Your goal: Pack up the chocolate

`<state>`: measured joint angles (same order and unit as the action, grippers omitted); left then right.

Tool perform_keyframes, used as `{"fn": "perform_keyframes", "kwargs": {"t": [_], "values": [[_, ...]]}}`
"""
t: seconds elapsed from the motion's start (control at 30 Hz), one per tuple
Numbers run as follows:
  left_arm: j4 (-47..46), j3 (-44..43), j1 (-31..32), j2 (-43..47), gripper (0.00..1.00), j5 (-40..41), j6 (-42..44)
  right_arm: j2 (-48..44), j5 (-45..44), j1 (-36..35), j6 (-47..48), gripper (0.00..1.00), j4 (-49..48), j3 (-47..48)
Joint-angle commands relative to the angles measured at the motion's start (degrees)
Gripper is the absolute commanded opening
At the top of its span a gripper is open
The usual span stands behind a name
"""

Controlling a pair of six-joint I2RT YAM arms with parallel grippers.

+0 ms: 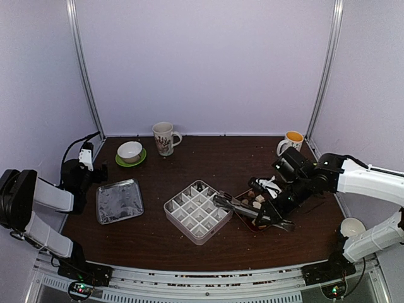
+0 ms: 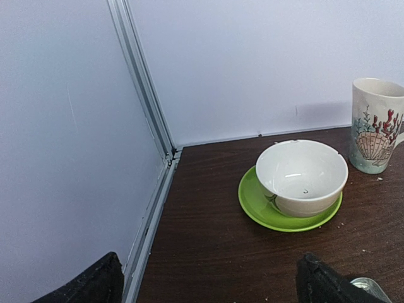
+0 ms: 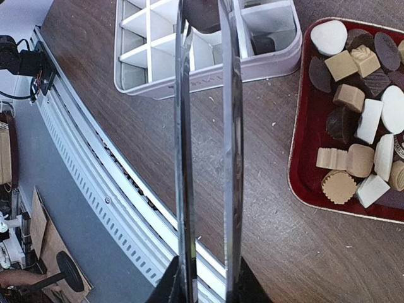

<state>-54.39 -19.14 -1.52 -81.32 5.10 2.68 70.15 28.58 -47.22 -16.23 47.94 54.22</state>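
The chocolate, dark, tan and white pieces, lies heaped in a red tray, which also shows on the table. My right gripper is shut on long metal tongs. The tongs reach left from the gripper to the white grid box. A dark piece shows between the tong tips, above the box. Another dark piece lies in a box compartment. My left gripper hangs open and empty at the far left.
A white bowl on a green saucer and a shell-patterned mug stand at the back left. A metal tray lies left of the box. An orange-filled mug is back right, a white cup near right.
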Motion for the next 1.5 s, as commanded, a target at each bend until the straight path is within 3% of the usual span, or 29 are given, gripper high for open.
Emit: {"fn": "perform_keyframes", "kwargs": {"t": [0.0, 0.67, 1.47], "values": [[-3.36, 0.06, -0.5, -0.33, 0.98, -0.01, -0.22, 1.19, -0.43, -1.59, 1.12, 0.23, 0.56, 1.56], [-3.44, 0.06, -0.5, -0.32, 0.98, -0.01, -0.26, 2.03, -2.84, -2.31, 1.19, 0.38, 0.57, 2.11], [-3.39, 0.06, -0.47, -0.31, 0.98, -0.01, -0.23, -3.0, -10.53, -2.2, 1.67, 0.35, -1.86, 4.4]]}}
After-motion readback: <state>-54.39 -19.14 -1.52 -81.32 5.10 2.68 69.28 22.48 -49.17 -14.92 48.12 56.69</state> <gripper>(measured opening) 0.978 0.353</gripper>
